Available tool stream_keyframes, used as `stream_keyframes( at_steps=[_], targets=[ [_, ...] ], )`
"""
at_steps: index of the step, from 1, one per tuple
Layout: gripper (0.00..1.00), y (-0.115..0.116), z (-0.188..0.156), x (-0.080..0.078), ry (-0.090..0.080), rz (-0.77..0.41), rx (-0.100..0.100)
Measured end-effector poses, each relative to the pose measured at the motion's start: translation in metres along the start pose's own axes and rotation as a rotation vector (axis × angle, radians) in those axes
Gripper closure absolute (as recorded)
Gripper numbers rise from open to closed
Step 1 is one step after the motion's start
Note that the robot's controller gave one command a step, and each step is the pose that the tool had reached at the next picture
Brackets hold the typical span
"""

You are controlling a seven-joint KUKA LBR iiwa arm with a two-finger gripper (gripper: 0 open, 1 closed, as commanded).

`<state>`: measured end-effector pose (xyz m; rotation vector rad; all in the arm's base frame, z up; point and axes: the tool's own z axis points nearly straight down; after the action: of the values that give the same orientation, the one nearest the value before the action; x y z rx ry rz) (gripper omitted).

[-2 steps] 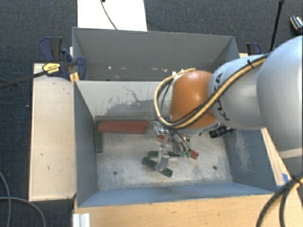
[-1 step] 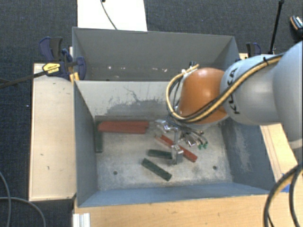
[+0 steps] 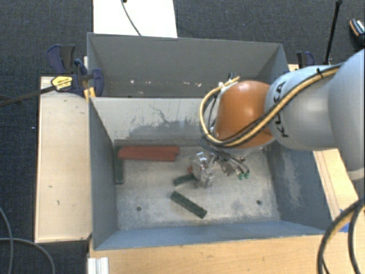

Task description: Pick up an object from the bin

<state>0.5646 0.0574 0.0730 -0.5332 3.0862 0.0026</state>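
The gripper hangs low at the centre of the bin; I cannot tell whether it is apart or together. Just left of it lies a short dark green bar, probably light, stiff and smooth, best taken across its narrow sides.

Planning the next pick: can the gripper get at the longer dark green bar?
Probably yes: the longer dark green bar lies flat on the bin floor, nothing over it, and the gripper hangs close by.
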Motion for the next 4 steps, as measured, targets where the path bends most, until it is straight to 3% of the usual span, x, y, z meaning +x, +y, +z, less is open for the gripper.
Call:
stream_keyframes(
  at_steps=[1,2,3,4],
  targets=[
    [0.0,0.0,0.002,0.002,0.005,0.003,0.0],
    [0.0,0.026,0.002,-0.022,0.003,-0.074,0.0],
    [0.0,-0.028,0.003,0.026,0.011,0.026,0.001],
    [0.0,0.029,0.002,-0.006,0.003,-0.03,-0.002]
  ],
)
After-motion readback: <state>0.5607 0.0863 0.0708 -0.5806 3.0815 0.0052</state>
